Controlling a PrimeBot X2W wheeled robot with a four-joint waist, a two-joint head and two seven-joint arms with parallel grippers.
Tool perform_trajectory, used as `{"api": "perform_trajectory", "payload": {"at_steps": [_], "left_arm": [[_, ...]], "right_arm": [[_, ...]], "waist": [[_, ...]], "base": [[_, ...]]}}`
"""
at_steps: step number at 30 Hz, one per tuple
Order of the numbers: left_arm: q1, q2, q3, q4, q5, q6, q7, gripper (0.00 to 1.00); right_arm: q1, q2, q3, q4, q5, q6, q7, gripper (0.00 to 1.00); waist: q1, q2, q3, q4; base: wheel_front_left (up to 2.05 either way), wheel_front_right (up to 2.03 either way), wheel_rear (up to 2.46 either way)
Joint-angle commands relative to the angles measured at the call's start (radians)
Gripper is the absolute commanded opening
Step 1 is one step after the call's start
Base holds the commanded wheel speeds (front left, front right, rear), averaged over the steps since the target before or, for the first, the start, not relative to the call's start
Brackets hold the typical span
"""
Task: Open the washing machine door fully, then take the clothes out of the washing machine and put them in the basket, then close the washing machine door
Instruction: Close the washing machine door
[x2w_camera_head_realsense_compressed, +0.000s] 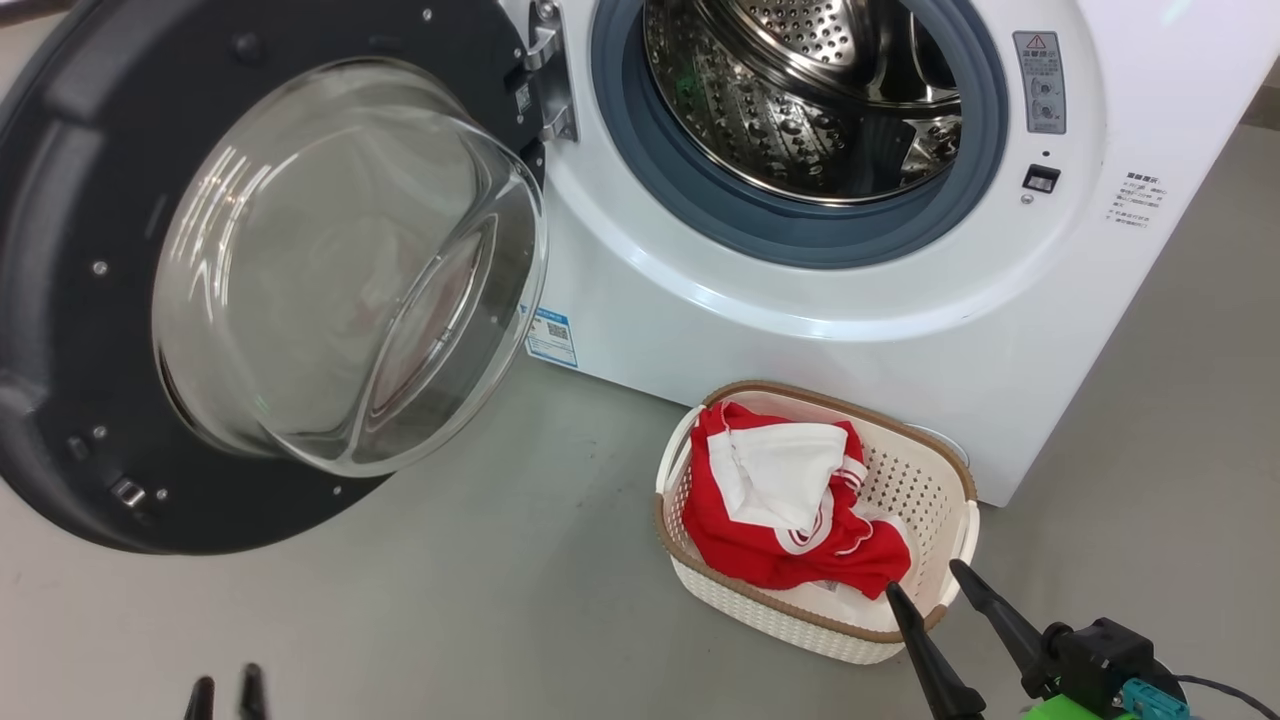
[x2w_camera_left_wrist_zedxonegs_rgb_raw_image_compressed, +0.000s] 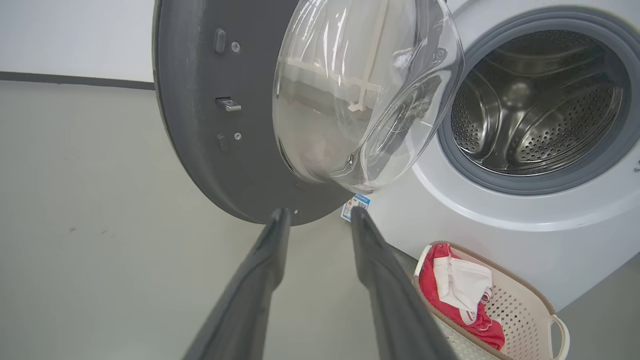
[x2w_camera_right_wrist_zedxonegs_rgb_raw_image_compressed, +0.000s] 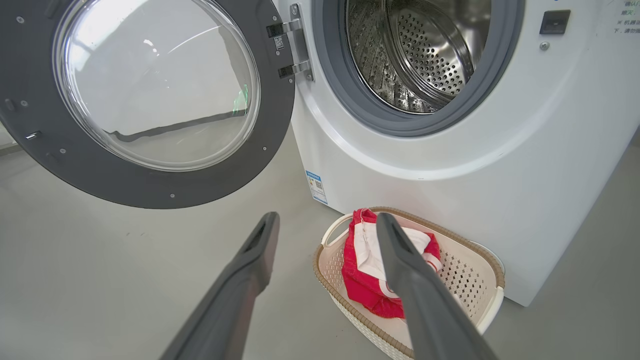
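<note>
Door (x2w_camera_head_realsense_compressed: 60, 300) stood swung wide off the washing machine (x2w_camera_head_realsense_compressed: 760, 330) front, hinged beside the opening, glass bowl (x2w_camera_head_realsense_compressed: 340, 270) bulging away from the rim. Drum (x2w_camera_head_realsense_compressed: 800, 100) inside the machine showed you perforated steel. Basket (x2w_camera_head_realsense_compressed: 930, 480) sat on the floor (x2w_camera_head_realsense_compressed: 500, 600) just in front of the machine's lower corner, w/ the clothes (x2w_camera_head_realsense_compressed: 770, 540) bunched in it, red w/ a white piece on top. Your R gripper (x2w_camera_head_realsense_compressed: 924, 578) hovered at the basket rim on the side away from the machine, fingers apart, nothing btw them. Your L gripper (x2w_camera_head_realsense_compressed: 226, 676) hung well out from the machine, below the door, fingers apart w/ a clear gap, gripping nothing.
</note>
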Motion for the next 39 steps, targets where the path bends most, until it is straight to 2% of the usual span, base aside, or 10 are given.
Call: {"api": "perform_trajectory", "payload": {"at_steps": [1,9,13,17,23,25,26,30,33,39], "left_arm": [[-0.047,0.006,0.049,-0.036,-0.008,-0.008,-0.005,0.0],[-0.213,0.013,0.237,-0.244,0.093,-0.076,-0.005,0.0],[-0.348,0.085,0.326,-0.304,0.127,-0.093,-0.005,0.0],[-0.489,0.192,0.349,-0.253,0.08,-0.097,-0.005,0.0],[-0.659,0.327,0.392,-0.08,-0.112,-0.097,-0.005,0.0],[-0.707,0.36,0.412,0.008,-0.222,-0.097,-0.005,0.0],[-0.707,0.36,0.412,0.008,-0.222,-0.097,-0.005,0.0],[-0.787,0.448,0.388,0.243,-0.474,-0.097,0.004,0.0],[-0.858,0.504,0.383,0.408,-0.675,-0.097,0.094,0.0],[-0.945,0.596,0.38,0.632,-0.897,-0.097,0.31,0.0]], "right_arm": [[-0.023,-0.005,0.017,-0.021,0.007,0.0,-0.006,1.0],[-0.008,0.014,-0.021,-0.033,-0.002,0.0,-0.006,1.0],[-0.002,0.02,-0.045,-0.044,-0.008,0.0,-0.006,1.0],[0.006,0.026,-0.07,-0.056,-0.017,0.0,-0.006,1.0],[0.013,0.037,-0.091,-0.072,-0.032,0.0,-0.006,1.0],[0.007,0.037,-0.096,-0.074,-0.036,0.0,-0.006,1.0],[0.007,0.037,-0.096,-0.074,-0.036,0.0,-0.006,1.0],[-0.004,0.033,-0.107,-0.077,-0.041,0.0,-0.006,1.0],[-0.011,0.032,-0.114,-0.078,-0.045,0.0,-0.006,1.0],[-0.021,0.033,-0.112,-0.078,-0.05,0.0,-0.006,1.0]], "waist": [[0.0,0.0,0.0,-0.001],[0.0,0.0,0.01,-0.006],[0.0,0.0,0.019,-0.01],[0.0,0.0,0.031,-0.015],[0.0,0.0,0.059,-0.036],[0.0,0.0,0.073,-0.045],[0.0,0.0,0.073,-0.045],[0.0,0.0,0.099,-0.053],[0.0,0.0,0.111,-0.055],[0.0,0.0,0.124,-0.062]], "base": [[0.0,0.0,0.0],[0.0,0.0,0.0],[0.0,0.0,0.0],[0.0,0.0,0.0],[0.0,0.0,0.0],[0.0,0.0,0.0],[0.0,0.0,0.0],[0.0,0.0,0.0],[0.0,0.0,0.0],[0.0,0.0,0.0]]}}
